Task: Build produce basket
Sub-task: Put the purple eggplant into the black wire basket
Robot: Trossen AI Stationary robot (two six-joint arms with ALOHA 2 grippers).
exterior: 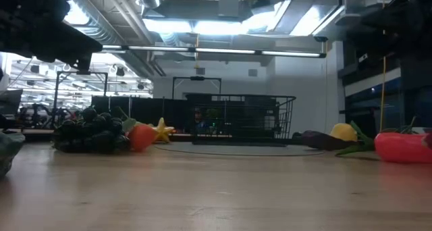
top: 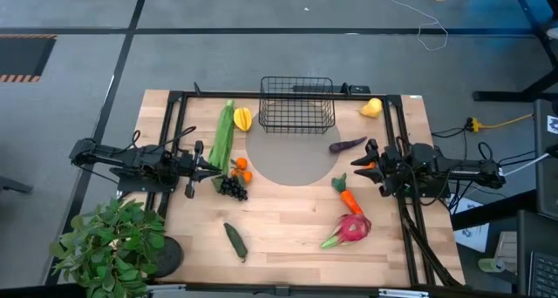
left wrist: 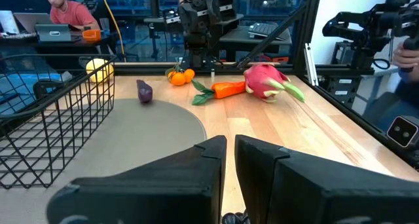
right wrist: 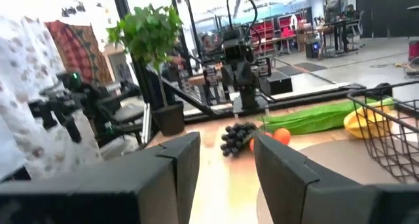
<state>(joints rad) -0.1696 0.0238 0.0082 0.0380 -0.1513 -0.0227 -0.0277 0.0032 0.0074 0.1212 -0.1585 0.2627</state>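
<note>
My left tool (top: pixel 212 169) nearly shut, right tool (top: pixel 368 166) parted, both empty; produce (top: pixel 232 188) ringing the empty basket (top: pixel 297 105) within reach.

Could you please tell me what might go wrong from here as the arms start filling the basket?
The basket is light wire mesh, so a loaded gripper might shove it. The grapes, oranges and corn lie crowded together near the left gripper; grabbing one could scatter the rest.
</note>
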